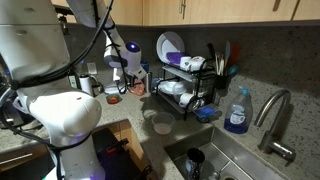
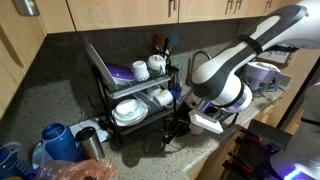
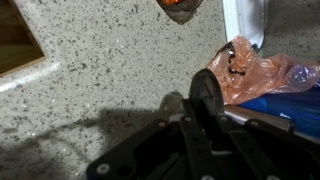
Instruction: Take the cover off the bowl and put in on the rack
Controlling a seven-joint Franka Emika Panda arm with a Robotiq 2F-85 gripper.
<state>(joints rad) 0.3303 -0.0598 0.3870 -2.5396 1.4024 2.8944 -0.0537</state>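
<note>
- A kitchen.
- Wooden cabinets (image 1: pixel 200 10) above a speckled countertop (image 3: pixel 110 70).
- Steel sink (image 1: pixel 235 160) with faucet (image 1: pixel 272 115).
- Dish rack (image 1: pixel 185 85) loaded with plates and cups.

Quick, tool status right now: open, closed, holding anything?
Black two-finger tool: closed, fingertips nearly together over the speckled stone countertop, most likely holding something thin.

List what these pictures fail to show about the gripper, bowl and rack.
Gripper: wrist view, nearly shut; what it may hold unclear.
Bowl: in an exterior view, too small to show any cover.
Rack: in an exterior view, one end hidden by the arm.
</note>
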